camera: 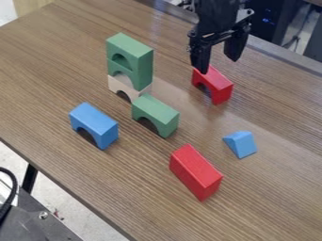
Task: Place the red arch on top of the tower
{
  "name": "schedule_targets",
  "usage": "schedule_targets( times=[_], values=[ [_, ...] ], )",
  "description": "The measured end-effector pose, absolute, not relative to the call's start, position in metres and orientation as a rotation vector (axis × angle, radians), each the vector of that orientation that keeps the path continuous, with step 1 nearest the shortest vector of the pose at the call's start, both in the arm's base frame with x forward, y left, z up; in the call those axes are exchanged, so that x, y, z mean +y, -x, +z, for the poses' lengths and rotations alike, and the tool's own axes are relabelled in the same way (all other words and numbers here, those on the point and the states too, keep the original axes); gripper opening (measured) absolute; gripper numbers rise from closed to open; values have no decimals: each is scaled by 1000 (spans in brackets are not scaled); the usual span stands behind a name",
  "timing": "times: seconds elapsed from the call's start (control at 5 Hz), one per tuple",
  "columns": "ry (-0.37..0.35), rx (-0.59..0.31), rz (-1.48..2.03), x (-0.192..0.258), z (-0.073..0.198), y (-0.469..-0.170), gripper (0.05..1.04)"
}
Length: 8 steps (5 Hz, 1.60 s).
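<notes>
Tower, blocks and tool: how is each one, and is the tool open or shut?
Tool, open, holding nothing
Red arch, on the table, opening down
Tower, stacked, upright
Beige arch, at the tower's bottom, opening down
Green arch beside the tower, opening down
Blue arch, opening down
Red rectangular block, lying lengthwise
Blue triangular block, resting on the table

I see 1 blue wooden arch (95, 120) near 1 green wooden arch (156, 113), 1 red wooden oblong (195, 172), 1 blue wooden wedge (241, 144).
</notes>
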<state>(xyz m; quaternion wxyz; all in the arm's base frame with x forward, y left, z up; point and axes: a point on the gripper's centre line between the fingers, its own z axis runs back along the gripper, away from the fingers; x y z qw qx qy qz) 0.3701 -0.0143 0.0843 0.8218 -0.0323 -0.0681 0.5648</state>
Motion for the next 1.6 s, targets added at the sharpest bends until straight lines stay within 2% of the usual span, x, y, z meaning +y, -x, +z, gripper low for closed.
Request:
schedule_targets(
  times=[0.8, 1.2, 1.4, 1.6],
  values=[
    [1, -107, 1238, -10, 63, -381, 999],
    [-52, -51, 1225, -18, 34, -384, 999],
    [-67, -31, 1222, -21, 26, -385, 957],
    [-43, -33, 1236, -24, 28, -396, 676]
  ],
)
